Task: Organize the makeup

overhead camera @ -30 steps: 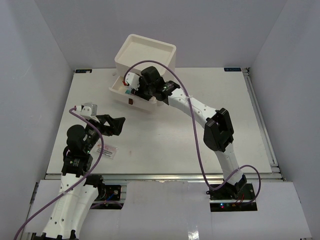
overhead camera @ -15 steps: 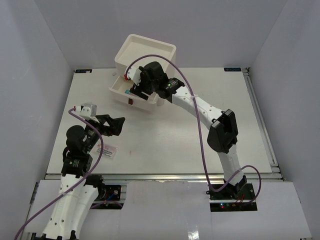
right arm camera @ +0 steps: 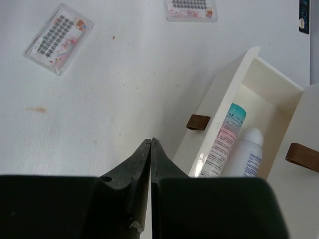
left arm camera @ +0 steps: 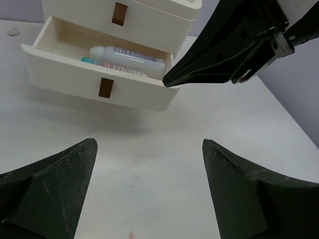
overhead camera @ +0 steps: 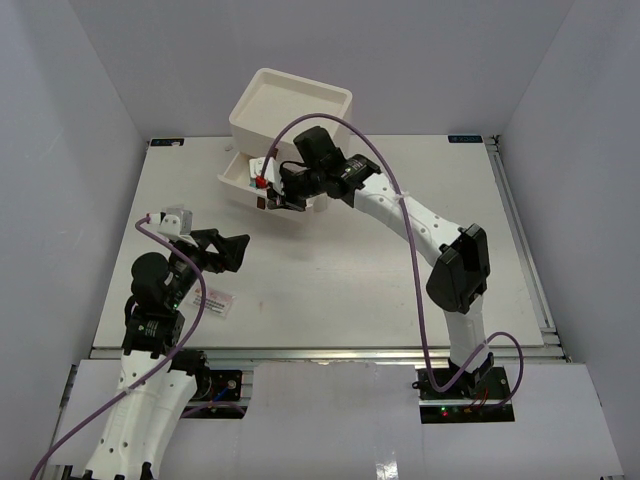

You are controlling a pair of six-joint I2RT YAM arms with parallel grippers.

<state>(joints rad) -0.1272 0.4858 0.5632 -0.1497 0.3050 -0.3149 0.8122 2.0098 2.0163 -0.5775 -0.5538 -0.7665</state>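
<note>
While the right gripper hangs closed on nothing, a descent could strike the drawer wall just beneath it.

Nothing can be read: the white tube bears a barcode and tiny blurred print, the teal-pink tube faint lines, the flat packet pink print too small

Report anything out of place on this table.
One flat packet and a second packet lie loose and askew on the table, outside the open drawer holding the teal-pink tube and white tube. A small reddish smear sits near the first.
</note>
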